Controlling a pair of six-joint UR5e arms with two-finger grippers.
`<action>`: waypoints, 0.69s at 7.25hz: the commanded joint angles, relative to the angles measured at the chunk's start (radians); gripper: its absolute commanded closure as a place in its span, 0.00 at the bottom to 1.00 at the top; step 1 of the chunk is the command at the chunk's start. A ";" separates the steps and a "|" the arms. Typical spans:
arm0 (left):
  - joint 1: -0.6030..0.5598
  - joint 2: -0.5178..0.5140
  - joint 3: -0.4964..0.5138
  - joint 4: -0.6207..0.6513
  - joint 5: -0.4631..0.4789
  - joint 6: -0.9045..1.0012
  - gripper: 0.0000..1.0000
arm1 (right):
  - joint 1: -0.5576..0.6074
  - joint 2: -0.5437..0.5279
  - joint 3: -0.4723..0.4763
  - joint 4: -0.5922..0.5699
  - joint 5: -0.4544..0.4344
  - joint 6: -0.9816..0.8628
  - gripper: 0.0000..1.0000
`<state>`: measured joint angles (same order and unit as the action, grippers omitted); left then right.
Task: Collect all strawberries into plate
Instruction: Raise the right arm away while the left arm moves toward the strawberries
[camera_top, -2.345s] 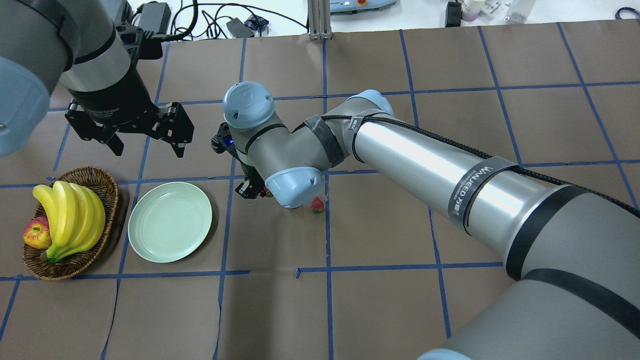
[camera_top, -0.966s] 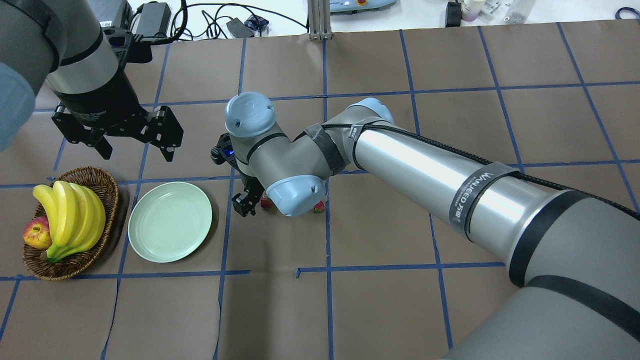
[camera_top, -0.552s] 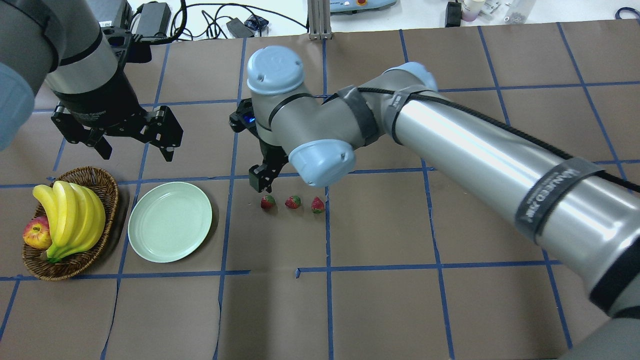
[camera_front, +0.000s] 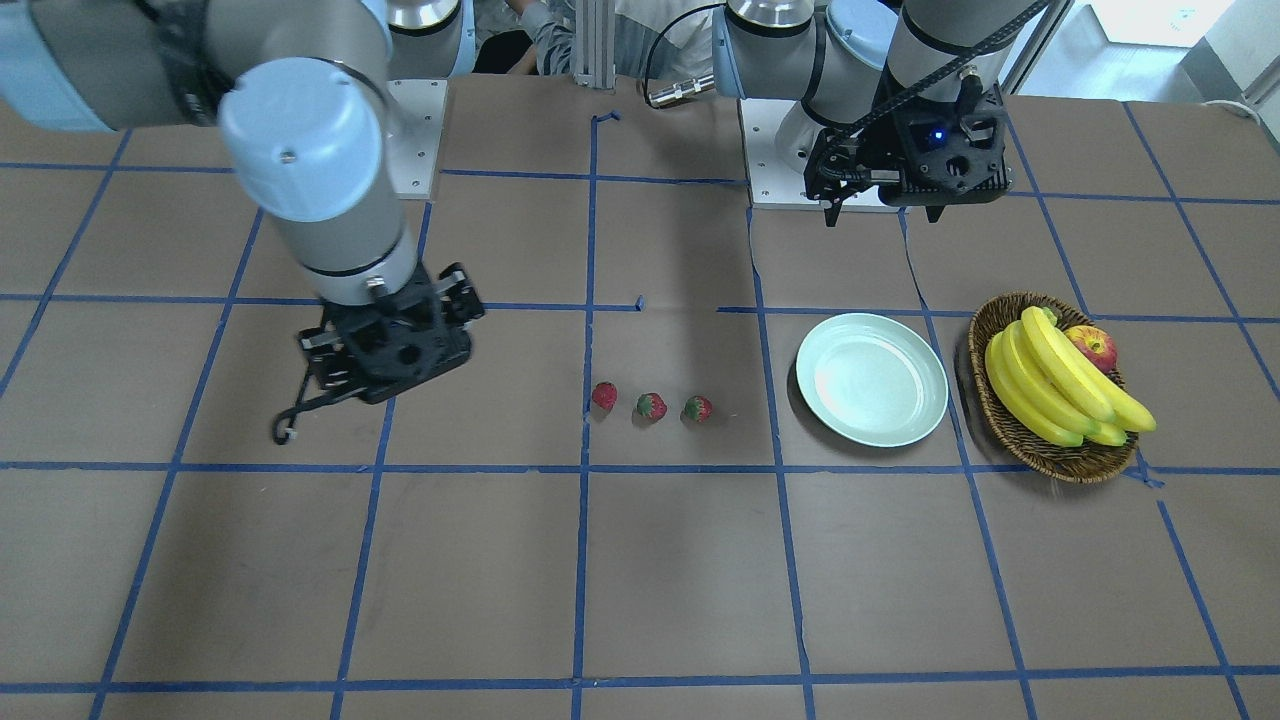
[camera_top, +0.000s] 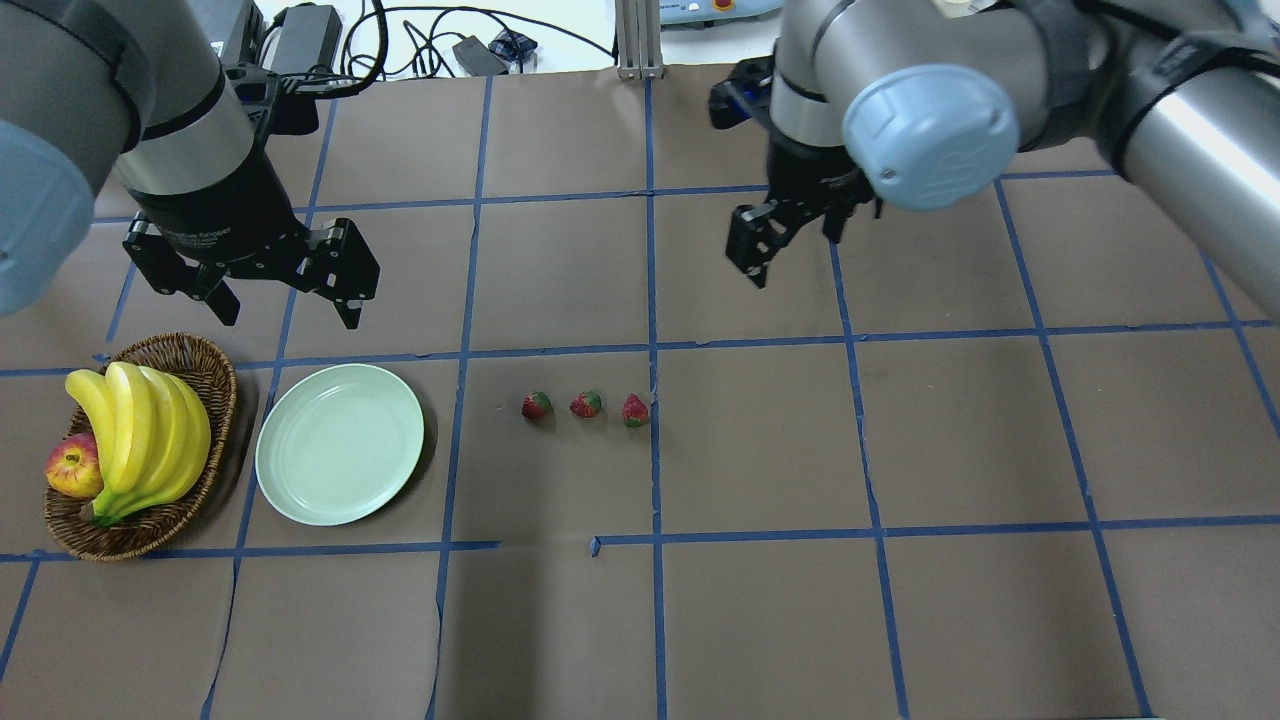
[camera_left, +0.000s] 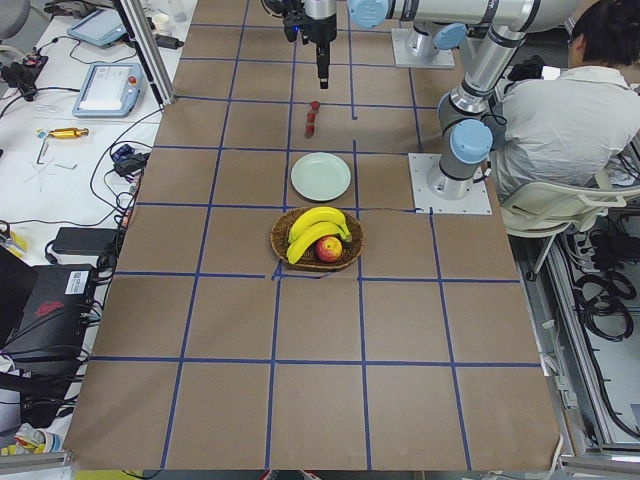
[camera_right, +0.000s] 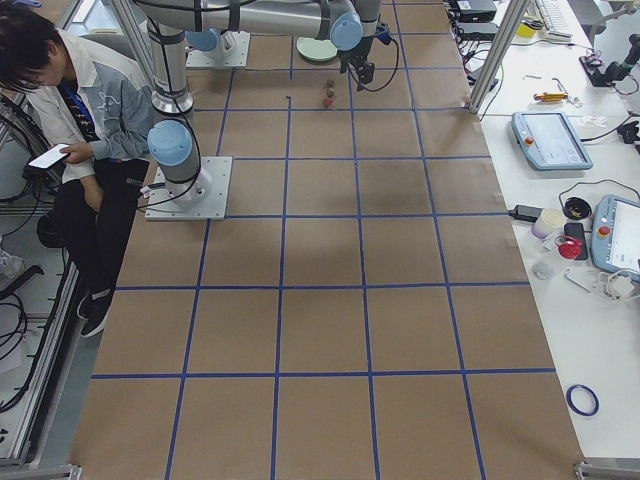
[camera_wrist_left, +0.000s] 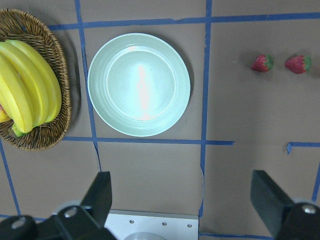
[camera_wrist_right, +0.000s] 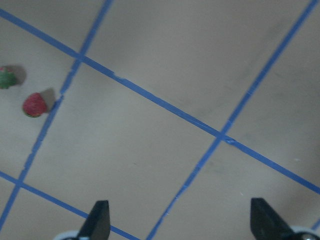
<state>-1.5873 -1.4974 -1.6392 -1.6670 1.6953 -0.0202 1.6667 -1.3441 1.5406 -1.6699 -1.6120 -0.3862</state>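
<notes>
**Overhead.** Three strawberries (camera_top: 586, 404) lie in a row on the table (camera_top: 760, 450), apart from one another. They are at 3 o'clock of the plate (camera_top: 340, 443) and off it. The left gripper (camera_top: 288, 305) hangs at 12 o'clock of the plate, pointing down, fingers spread wide. The right gripper (camera_top: 757, 262), at 1 o'clock of the strawberries, is partly covered by its own wrist, but its fingers are spread wide.

**Front-facing.** The right gripper's fingers are foreshortened.

**Left wrist.** The plate shows whole. Only two strawberries show clearly, at 2 o'clock. The basket (camera_wrist_left: 64, 100) is cropped at the frame edge.

**Right wrist.** Both fingertips sit at the bottom edge, far apart, over bare table. One strawberry is whole and another is cropped at 9 o'clock.

**Side views.** Both grippers are too small to judge.
</notes>
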 joint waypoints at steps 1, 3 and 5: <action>-0.011 -0.017 -0.010 0.007 0.000 -0.012 0.00 | -0.146 -0.024 -0.005 0.097 -0.045 -0.003 0.00; -0.019 -0.032 -0.042 0.047 0.000 -0.014 0.00 | -0.151 -0.097 -0.007 0.131 -0.045 0.088 0.00; -0.023 -0.064 -0.117 0.216 -0.028 -0.050 0.00 | -0.142 -0.171 -0.034 0.217 0.001 0.251 0.00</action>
<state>-1.6068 -1.5434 -1.7109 -1.5514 1.6865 -0.0444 1.5219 -1.4740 1.5248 -1.5111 -1.6351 -0.2262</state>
